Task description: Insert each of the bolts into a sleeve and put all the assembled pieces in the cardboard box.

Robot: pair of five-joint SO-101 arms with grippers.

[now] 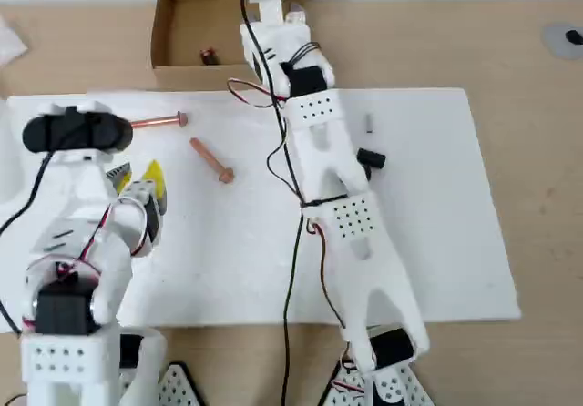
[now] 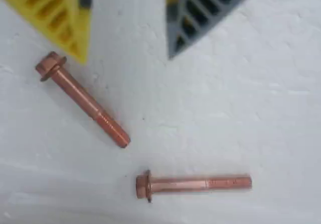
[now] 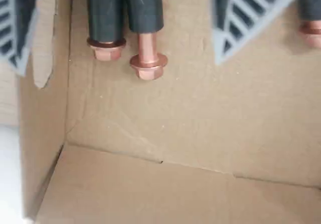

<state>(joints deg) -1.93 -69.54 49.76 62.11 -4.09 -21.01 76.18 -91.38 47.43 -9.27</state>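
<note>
The left end effector (image 2: 125, 56) is spread apart above two bolts (image 2: 83, 99); the right end effector (image 3: 118, 58), likewise apart, hangs over sleeved bolts (image 3: 145, 33) inside the cardboard box (image 3: 150, 184).

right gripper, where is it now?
The right gripper hangs open over the cardboard box, just past the far edge of the white mat, with sleeved bolts lying on the box floor below it.

High view looks down on whole tabletop (image 1: 537, 151); left wrist close over same two bolts (image 2: 83, 99); right wrist inside box (image 3: 200, 133).
</note>
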